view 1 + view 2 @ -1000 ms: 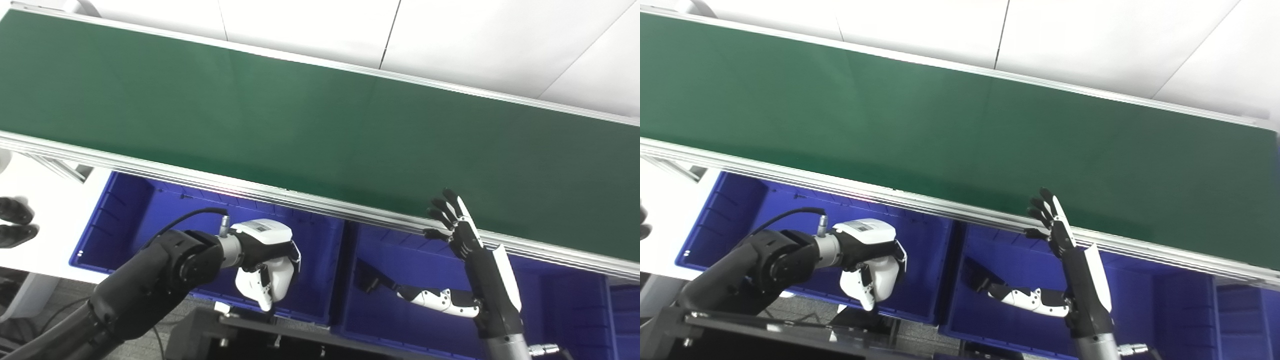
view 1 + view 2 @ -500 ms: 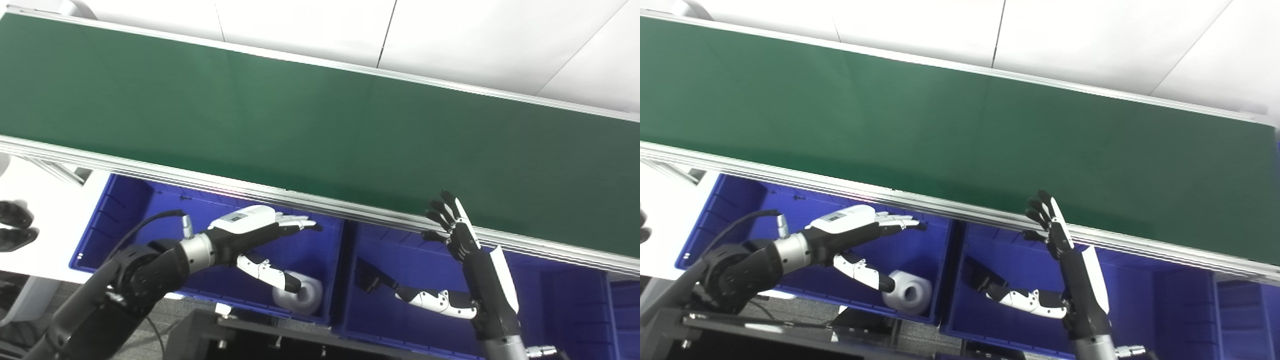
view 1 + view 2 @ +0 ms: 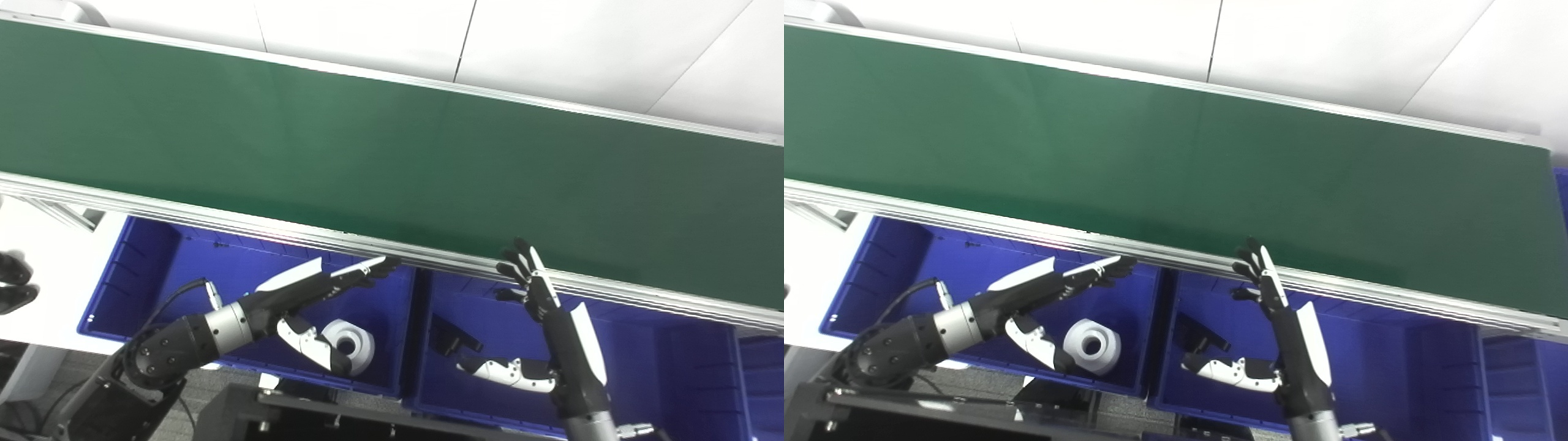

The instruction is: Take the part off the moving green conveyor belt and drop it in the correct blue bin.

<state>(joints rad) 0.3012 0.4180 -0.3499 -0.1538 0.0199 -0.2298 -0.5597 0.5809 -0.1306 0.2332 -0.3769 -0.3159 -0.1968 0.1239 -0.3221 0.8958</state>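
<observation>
A white hollow cylindrical part (image 3: 350, 346) stands on its end on the floor of the left blue bin (image 3: 131, 269). My left hand (image 3: 306, 293) hovers open just above it, fingers stretched flat toward the belt's rail and the thumb hanging down beside the part. My right hand (image 3: 551, 312) stands upright and open over the middle blue bin (image 3: 649, 367), with its fingertips near the rail. The green conveyor belt (image 3: 367, 141) shows no part on it.
A small black part (image 3: 452, 338) lies in the middle bin. The belt's aluminium rail (image 3: 245, 219) overhangs the bins' far edges. A third blue bin (image 3: 762, 386) starts at the right. A white table (image 3: 49, 257) stands at the left, and a black frame (image 3: 306, 416) is below.
My left hand went from shut on the white part to open. The part dropped into the left bin and rolled a little. The camera shifted slightly; my right hand stayed open.
</observation>
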